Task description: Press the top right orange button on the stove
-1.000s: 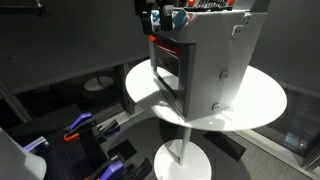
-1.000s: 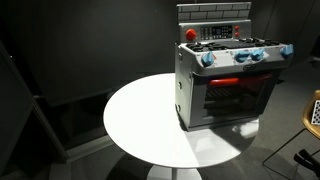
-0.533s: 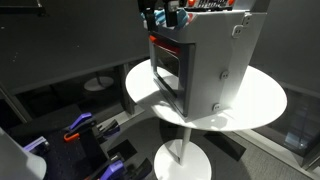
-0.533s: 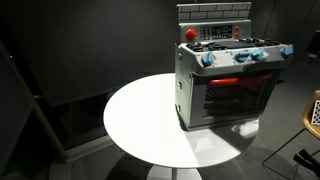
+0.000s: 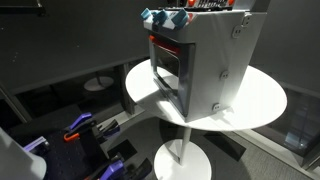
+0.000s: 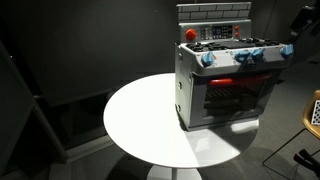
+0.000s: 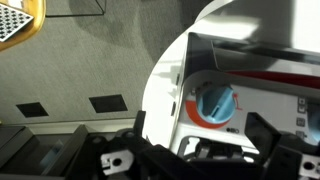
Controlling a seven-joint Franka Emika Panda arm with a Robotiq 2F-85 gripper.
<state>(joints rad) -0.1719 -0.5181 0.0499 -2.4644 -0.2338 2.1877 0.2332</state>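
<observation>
The light-grey toy stove stands on a round white table; it shows in both exterior views. It has a dark oven window, a red-orange strip and blue knobs along its top front. The buttons on its back panel are too small to tell apart. My gripper is a dark shape just right of the stove top, off it. In the wrist view my gripper hangs open and empty over a blue knob with an orange ring.
The table stands on a single pedestal with a round foot. Purple and orange equipment lies on a black base beside it. A yellow-tan chair with a white, black-dotted item on it shows at the wrist view's top left corner.
The gripper has left the stove's top front corner, uncovering the blue knobs in one exterior view. It has come into the other exterior view at the right edge.
</observation>
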